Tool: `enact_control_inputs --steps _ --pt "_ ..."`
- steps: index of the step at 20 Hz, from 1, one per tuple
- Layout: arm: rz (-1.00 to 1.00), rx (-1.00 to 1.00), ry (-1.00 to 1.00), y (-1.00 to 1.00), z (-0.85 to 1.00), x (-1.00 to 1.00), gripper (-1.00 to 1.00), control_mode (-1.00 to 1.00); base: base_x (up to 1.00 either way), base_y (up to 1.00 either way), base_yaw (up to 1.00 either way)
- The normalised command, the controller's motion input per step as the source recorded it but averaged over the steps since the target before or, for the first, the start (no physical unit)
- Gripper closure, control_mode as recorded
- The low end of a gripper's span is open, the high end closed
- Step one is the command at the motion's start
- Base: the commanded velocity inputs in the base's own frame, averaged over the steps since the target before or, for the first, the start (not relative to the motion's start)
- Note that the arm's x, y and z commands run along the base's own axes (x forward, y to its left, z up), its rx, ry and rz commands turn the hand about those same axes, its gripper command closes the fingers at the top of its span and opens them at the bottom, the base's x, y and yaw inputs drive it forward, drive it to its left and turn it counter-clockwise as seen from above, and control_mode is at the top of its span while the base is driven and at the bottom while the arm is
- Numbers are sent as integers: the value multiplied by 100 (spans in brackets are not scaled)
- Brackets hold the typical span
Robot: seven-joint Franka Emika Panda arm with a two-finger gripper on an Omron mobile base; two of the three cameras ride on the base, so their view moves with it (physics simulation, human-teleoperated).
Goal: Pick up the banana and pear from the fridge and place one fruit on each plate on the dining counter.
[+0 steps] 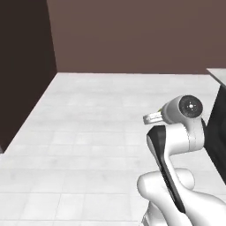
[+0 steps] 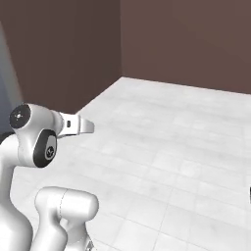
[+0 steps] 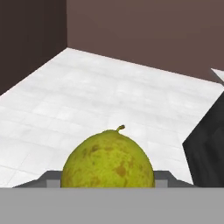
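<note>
White tiled floor [image 1: 88, 145] spreads out ahead w/ brown walls [image 2: 186, 39] behind it. Pear [image 3: 108, 159] sits right at the bottom of my hand view, yellow-green w/ brown speckles, short stem up top pointing away from me. It's clamped in my claw [image 3: 108, 177]: grey fingertips [image 3: 50, 177] show on both sides of it, pressed against the fruit, so I'm grasping the pear, held up over the floor, not resting on anything. Beyond the pear in that view, tiles run back to the corner where the walls meet. To the right there's a dark base [image 3: 205, 153] w/ a pale top edge [image 3: 217, 75], prob. a counter, apart from the pear. From the left base view my arm [image 1: 176, 145] is folded up at lower right, wrist pointing left, same dark block at the right edge. From the right base view the arm rises at lower left, wrist end pointing right over the tiles; can't see the fruit itself there.
</note>
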Motion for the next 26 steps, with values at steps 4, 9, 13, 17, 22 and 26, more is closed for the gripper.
enact_control_inputs --steps 4,9,13,17,22,26 --pt "0 0 0 0 0 0 100 100 98 28 -34" --pt "0 0 0 0 0 0 100 100 100 33 -41" --pt "0 0 0 0 0 0 100 100 100 49 -39" --pt "0 0 0 0 0 0 100 100 100 57 -38" --pt "0 0 0 0 0 0 100 100 100 60 -39" --pt "0 0 0 0 0 0 100 100 100 59 -39"
